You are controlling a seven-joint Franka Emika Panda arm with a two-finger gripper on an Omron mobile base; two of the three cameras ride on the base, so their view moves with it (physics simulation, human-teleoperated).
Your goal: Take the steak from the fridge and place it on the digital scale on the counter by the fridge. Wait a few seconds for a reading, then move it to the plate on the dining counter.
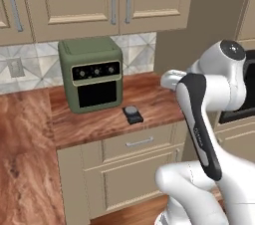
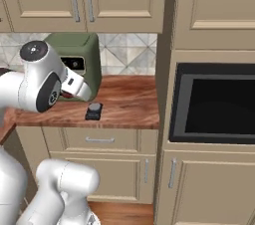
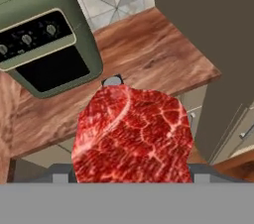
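The digital scale [image 1: 133, 114] lies on the bench [image 1: 154, 100] just before the toaster oven [image 1: 91, 73] (toward its right), cabinets [image 1: 107, 0] above.

steak [image 3: 133, 136]: red, marbled, held aloft | digital scale [image 1: 133, 114]: black, flat on counter

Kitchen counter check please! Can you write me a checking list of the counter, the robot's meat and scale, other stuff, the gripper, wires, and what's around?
Surface: wood-grain counter, bare to the right of the scale.
Job's things: steak up close in the hand view, hiding most of the digital scale, whose top is bare.
Clutter: green toaster oven behind the scale.
Gripper: fingertips in view at either side of the steak.
Cables: nothing seen.
Surroundings: beige cabinets, tiled backsplash, black built-in oven.
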